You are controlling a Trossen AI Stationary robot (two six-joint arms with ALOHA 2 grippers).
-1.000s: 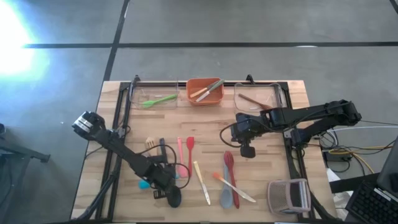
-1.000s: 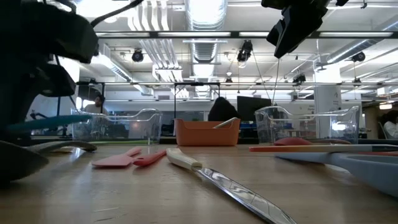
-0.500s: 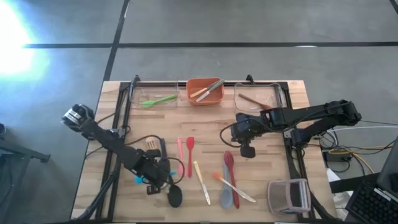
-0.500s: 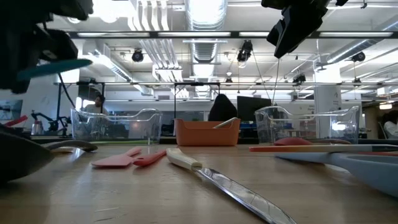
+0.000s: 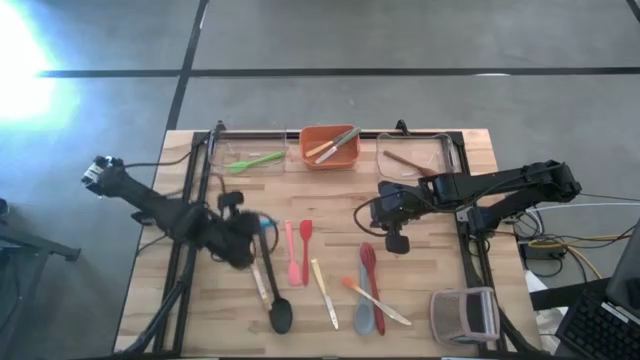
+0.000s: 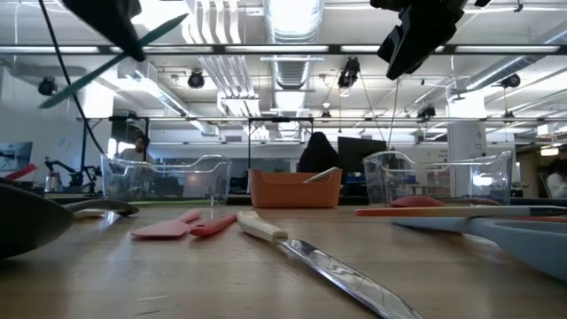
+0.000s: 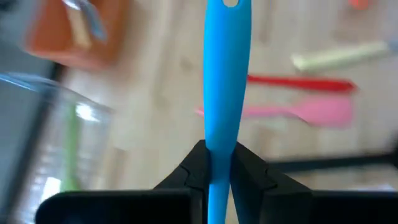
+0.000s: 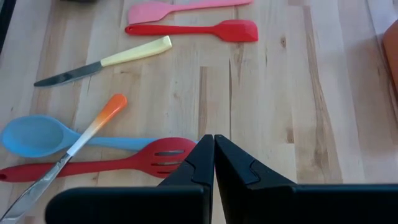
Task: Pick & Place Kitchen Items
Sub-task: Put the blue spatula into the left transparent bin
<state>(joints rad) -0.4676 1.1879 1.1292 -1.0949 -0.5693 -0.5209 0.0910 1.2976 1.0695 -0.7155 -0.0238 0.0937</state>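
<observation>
Left hand, raised off the bench, clamped on a blue utensil, handle jutting forward between the fingers; in the low view, tilted high against the ceiling lights. Probably a spatula or spoon, head hidden behind the hand. Worth keeping the grip square and the handle level on the way to the clear bin ahead of the hand, where a green utensil lies, or the orange bin beyond; release only once over the rim. Just right of that hand, pink spatula and red spatula flat on the wood. Farther right, right hand hovering, fingers pressed together, empty, over a red slotted spoon. Pale plank bench; open workshop behind.
</observation>
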